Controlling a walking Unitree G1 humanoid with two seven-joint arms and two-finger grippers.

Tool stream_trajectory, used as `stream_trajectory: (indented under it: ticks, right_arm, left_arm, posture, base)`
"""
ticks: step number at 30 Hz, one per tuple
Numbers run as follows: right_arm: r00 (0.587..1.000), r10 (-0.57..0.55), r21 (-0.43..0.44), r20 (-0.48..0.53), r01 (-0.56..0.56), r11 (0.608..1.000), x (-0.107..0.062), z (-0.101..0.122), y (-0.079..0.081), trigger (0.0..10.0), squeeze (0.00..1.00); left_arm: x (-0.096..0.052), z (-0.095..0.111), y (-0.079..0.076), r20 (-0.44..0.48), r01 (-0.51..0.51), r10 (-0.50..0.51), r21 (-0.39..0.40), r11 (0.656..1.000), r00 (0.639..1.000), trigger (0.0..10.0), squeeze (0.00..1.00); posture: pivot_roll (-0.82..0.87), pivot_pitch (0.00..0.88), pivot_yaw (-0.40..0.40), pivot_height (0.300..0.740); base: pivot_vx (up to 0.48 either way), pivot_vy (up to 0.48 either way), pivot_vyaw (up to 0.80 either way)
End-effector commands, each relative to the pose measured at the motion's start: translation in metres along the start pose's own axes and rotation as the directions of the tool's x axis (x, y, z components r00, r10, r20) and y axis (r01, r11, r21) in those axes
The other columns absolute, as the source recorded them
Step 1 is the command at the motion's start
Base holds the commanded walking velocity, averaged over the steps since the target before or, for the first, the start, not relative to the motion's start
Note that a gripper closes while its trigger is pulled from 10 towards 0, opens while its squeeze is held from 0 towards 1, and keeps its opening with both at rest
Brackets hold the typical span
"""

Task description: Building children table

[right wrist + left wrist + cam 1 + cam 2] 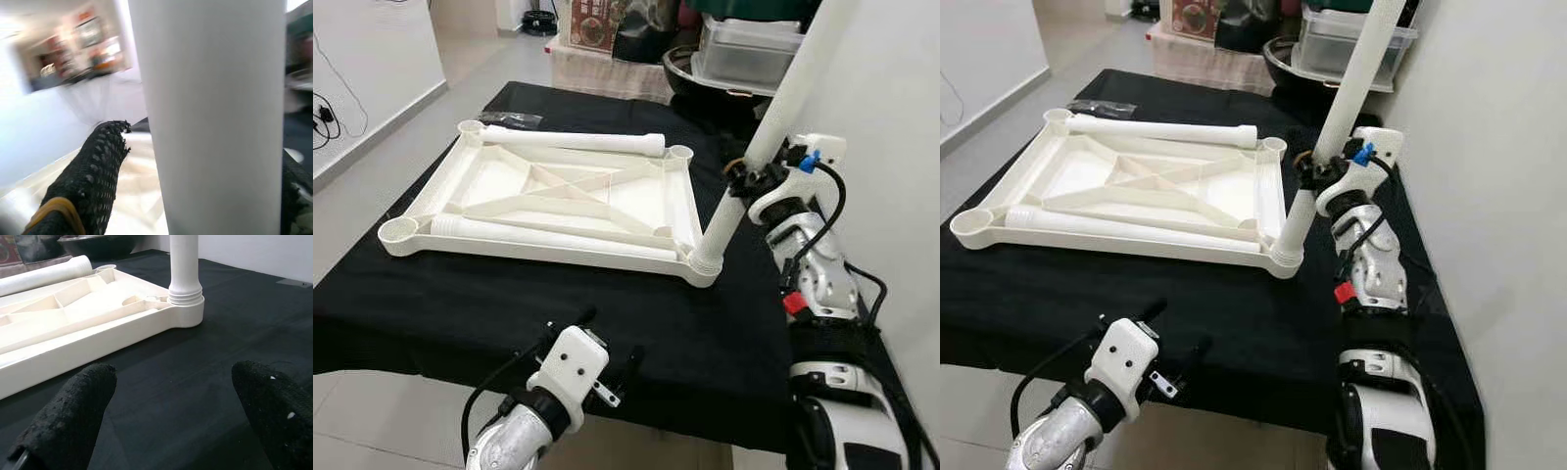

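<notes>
Left eye view: a white plastic children's tabletop (548,201) lies upside down, ribs up, on a desk draped in black cloth (636,323). Round leg sockets sit at its corners. From the tabletop's centre, the socket at 4 o'clock carries a white plastic tube leg (783,108), which stands in it tilted, leaning up toward 1 o'clock and running out of frame at the top.

The right gripper (749,176) sits on that leg part way up, well above the socket; its black fingers are around the tube. Right wrist view confirms: white tube between the two textured fingers (93,171), with a gap to the left one.

Two more white tube legs lie loose inside the tabletop. One (573,141) lies along the 12 o'clock rim, between the two far sockets. The other (548,238) lies along the 6 o'clock rim, its threaded end near the 8 o'clock socket.

The left gripper (607,357) hovers over the near edge of the desk, at 6 o'clock from the tabletop and apart from it. Left wrist view: its two black fingers (73,416) are spread wide, nothing between them, black cloth beneath, the standing leg and its socket ahead.

Beyond the desk at 12 o'clock: a dark round bowl (690,70) and a clear plastic storage box (744,49). A small black packet (509,119) lies on the cloth near the far-left socket.
</notes>
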State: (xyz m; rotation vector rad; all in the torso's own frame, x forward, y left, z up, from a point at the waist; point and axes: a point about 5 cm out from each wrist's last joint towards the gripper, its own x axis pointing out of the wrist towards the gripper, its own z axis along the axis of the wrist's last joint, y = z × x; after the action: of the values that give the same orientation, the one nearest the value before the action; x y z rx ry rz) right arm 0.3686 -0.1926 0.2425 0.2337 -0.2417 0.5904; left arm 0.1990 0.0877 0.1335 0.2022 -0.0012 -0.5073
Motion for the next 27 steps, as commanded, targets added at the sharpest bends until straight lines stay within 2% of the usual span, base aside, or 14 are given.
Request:
stream_trajectory:
  ticks: [1, 3, 6, 9, 10, 12, 14, 15, 16, 17, 20, 21, 24, 27]
  right_arm:
    - [0.984, 0.159, 0.074, -0.08, -0.153, 0.985, 0.005, -0.018, 0.014, 10.0, 0.0]
    - [0.932, 0.324, 0.096, -0.165, -0.312, 0.945, 0.002, -0.026, 0.023, 10.0, 0.0]
    - [0.919, 0.354, 0.109, -0.176, -0.339, 0.935, 0.002, -0.027, 0.023, 10.0, 0.0]
    - [0.787, 0.552, 0.115, -0.274, -0.543, 0.831, -0.003, -0.033, 0.032, 10.0, 0.0]
    - [0.787, 0.552, 0.115, -0.274, -0.543, 0.831, -0.003, -0.033, 0.032, 10.0, 0.0]
    - [0.725, 0.624, 0.144, -0.292, -0.611, 0.778, -0.004, -0.033, 0.034, 10.0, 0.0]
    - [0.72, 0.636, 0.15, -0.279, -0.621, 0.769, 0.0, -0.032, 0.036, 10.0, 0.0]
    - [0.72, 0.636, 0.15, -0.279, -0.621, 0.769, 0.0, -0.032, 0.036, 10.0, 0.0]
    - [0.726, 0.629, 0.148, -0.278, -0.614, 0.775, 0.002, -0.032, 0.036, 7.9, 0.0]
    - [0.746, 0.608, 0.135, -0.27, -0.596, 0.792, 0.004, -0.033, 0.036, 0.0, 0.0]
    - [0.81, 0.53, 0.097, -0.25, -0.524, 0.846, 0.009, -0.037, 0.035, 0.0, 0.0]
    - [0.859, 0.453, 0.081, -0.239, -0.448, 0.891, 0.012, -0.039, 0.033, 0.0, 0.0]
    - [0.887, 0.393, 0.076, -0.244, -0.387, 0.919, 0.012, -0.043, 0.03, 0.0, 0.0]
    - [0.955, 0.191, 0.04, -0.228, -0.187, 0.982, 0.008, -0.049, 0.02, 0.0, 0.0]
  left_arm:
    - [0.0, -0.003, -0.001, -0.01, 0.014, -0.014, -0.002, 1.0, 1.0, 10.0, 0.0]
    - [-0.001, -0.003, -0.001, -0.011, 0.014, -0.014, -0.003, 1.0, 1.0, 10.0, 0.0]
    - [-0.001, -0.003, -0.001, -0.012, 0.014, -0.015, -0.004, 1.0, 1.0, 10.0, 0.0]
    - [-0.002, -0.002, -0.001, -0.012, 0.011, -0.011, -0.001, 1.0, 1.0, 10.0, 0.0]
    - [-0.002, -0.002, -0.001, -0.012, 0.011, -0.011, -0.001, 1.0, 1.0, 10.0, 0.0]
    - [-0.003, -0.002, 0.0, -0.012, 0.01, -0.01, -0.002, 1.0, 1.0, 10.0, 0.0]
    - [-0.003, -0.002, 0.0, -0.012, 0.011, -0.011, 0.0, 1.0, 1.0, 10.0, 0.0]
    - [-0.003, -0.002, 0.0, -0.012, 0.011, -0.011, 0.0, 1.0, 1.0, 10.0, 0.0]
    - [-0.003, -0.002, -0.001, -0.012, 0.012, -0.012, 0.0, 1.0, 1.0, 10.0, 0.0]
    - [-0.003, -0.002, -0.001, -0.01, 0.011, -0.011, 0.001, 1.0, 1.0, 10.0, 0.0]
    - [-0.004, 0.0, 0.0, 0.001, 0.009, -0.009, 0.006, 1.0, 1.0, 10.0, 0.0]
    - [-0.004, 0.001, 0.0, 0.012, 0.008, -0.008, 0.01, 1.0, 1.0, 10.0, 0.0]
    - [-0.004, 0.002, 0.0, 0.024, 0.004, -0.004, 0.007, 1.0, 1.0, 10.0, 0.0]
    - [-0.004, 0.003, -0.001, 0.03, 0.01, -0.01, 0.002, 1.0, 1.0, 10.0, 0.0]
  posture:
    - [0.12, 0.055, -0.116, 0.74]
    - [0.12, 0.055, -0.116, 0.74]
    - [0.12, 0.055, -0.116, 0.74]
    - [0.13, 0.067, -0.119, 0.74]
    - [0.13, 0.067, -0.119, 0.74]
    - [0.14, 0.07, -0.119, 0.74]
    - [0.13, 0.073, -0.117, 0.74]
    - [0.13, 0.073, -0.117, 0.74]
    - [0.13, 0.072, -0.117, 0.74]
    - [0.14, 0.071, -0.118, 0.74]
    - [0.14, 0.071, -0.118, 0.74]
    - [0.13, 0.07, -0.117, 0.74]
    - [0.13, 0.07, -0.117, 0.74]
    - [0.12, 0.066, -0.115, 0.74]
  base:
    - [0.0, 0.0, 0.0]
    - [0.0, 0.0, 0.0]
    - [0.0, 0.0, 0.0]
    - [0.0, 0.0, 0.0]
    - [0.0, 0.0, 0.0]
    - [0.0, 0.0, 0.0]
    - [0.0, 0.0, 0.0]
    - [0.0, 0.0, 0.0]
    - [0.0, 0.0, 0.0]
    - [0.0, 0.0, 0.0]
    - [0.0, 0.0, 0.0]
    - [0.0, 0.0, 0.0]
    - [0.0, 0.0, 0.0]
    - [0.0, 0.0, 0.0]
